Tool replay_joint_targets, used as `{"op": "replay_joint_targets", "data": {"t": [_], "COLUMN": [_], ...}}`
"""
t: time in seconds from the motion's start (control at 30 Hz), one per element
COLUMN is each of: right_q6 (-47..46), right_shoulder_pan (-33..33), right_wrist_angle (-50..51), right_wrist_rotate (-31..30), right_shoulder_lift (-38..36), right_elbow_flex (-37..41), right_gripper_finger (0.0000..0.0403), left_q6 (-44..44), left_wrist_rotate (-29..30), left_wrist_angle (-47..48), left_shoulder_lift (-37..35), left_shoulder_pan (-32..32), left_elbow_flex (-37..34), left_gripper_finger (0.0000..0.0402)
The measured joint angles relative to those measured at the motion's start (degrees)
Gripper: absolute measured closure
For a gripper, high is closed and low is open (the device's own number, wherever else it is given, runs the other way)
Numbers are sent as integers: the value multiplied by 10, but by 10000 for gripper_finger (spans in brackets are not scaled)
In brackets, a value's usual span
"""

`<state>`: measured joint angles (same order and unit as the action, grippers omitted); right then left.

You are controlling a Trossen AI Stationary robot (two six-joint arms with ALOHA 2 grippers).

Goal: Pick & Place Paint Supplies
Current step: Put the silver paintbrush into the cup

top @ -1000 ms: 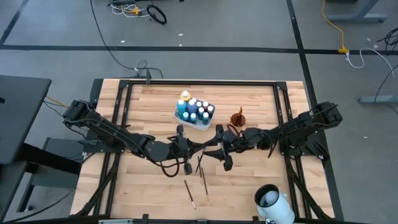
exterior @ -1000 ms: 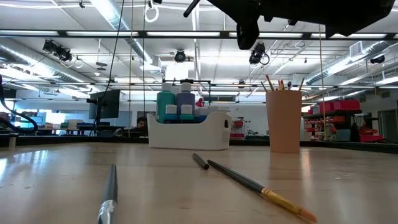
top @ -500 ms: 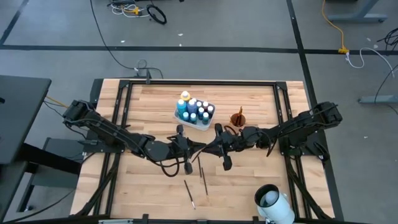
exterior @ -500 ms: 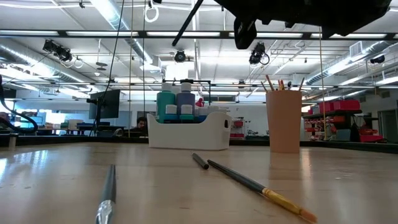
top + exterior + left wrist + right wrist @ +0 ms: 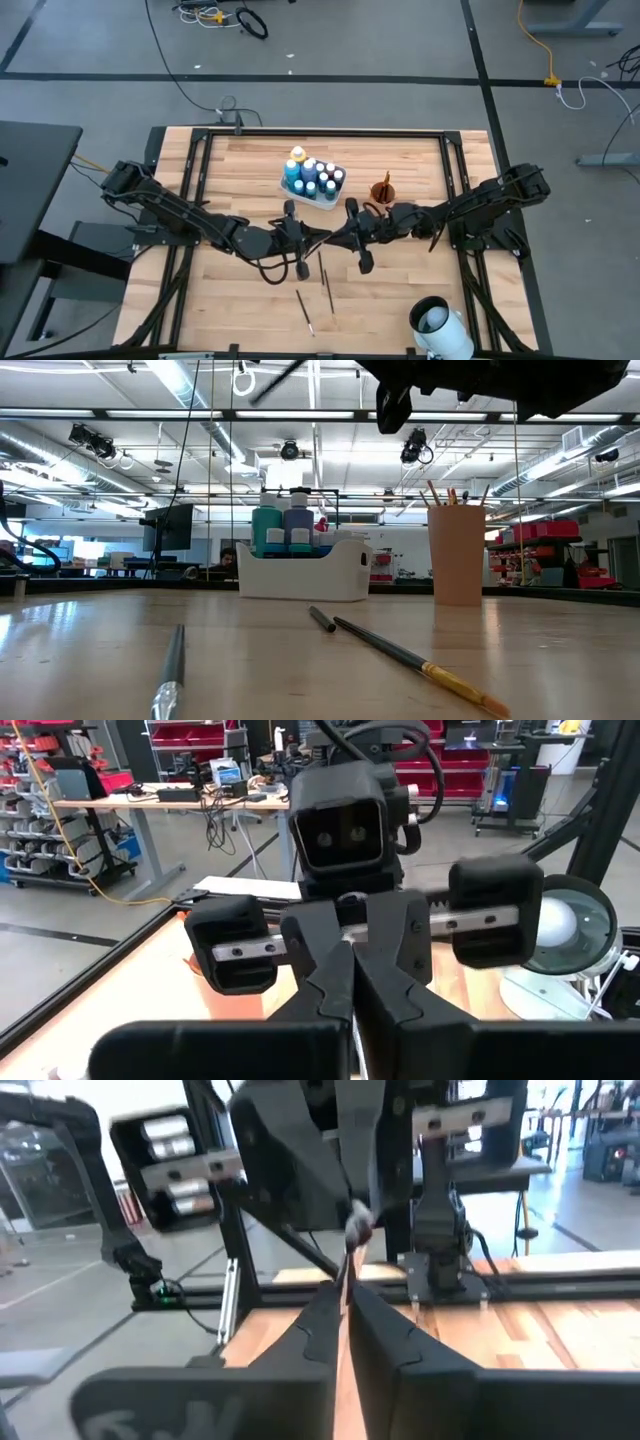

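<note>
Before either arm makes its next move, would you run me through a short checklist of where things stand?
1. Right gripper holds a paintbrush: ok, fingers shut on it.
2. Left gripper also grips that paintbrush: cannot tell; its fingers are together, facing the right gripper.
3. Cup upright, ready for brushes: ok.
4. Paint bottles standing in the white tray: ok.
5. All brushes off the table: not ok; a long brush, a short dark one and a grey one lie there.

Grey concrete floor [image 5: 330, 60] with loose cables [image 5: 215, 14]; strip lights [image 5: 190, 390] overhead.
</note>
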<state>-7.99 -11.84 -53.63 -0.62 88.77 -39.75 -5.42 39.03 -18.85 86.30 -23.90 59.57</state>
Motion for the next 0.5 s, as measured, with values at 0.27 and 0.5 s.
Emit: {"op": "replay_joint_targets", "data": {"t": [0.27, 0.5], "right_q6": [0, -5], "right_shoulder_pan": [0, 2], "right_wrist_angle": [-28, -21], "right_wrist_rotate": [-19, -21], "right_shoulder_lift": [-1, -1], "right_elbow_flex": [-1, 0], "right_gripper_finger": [288, 283], "left_q6": [3, 8], "left_wrist_rotate": [7, 15], "left_wrist_angle": [3, 2], "left_shoulder_lift": [0, 0], "left_shoulder_pan": [0, 0], "left_elbow_flex": [0, 0], "left_gripper_finger": [398, 398]}}
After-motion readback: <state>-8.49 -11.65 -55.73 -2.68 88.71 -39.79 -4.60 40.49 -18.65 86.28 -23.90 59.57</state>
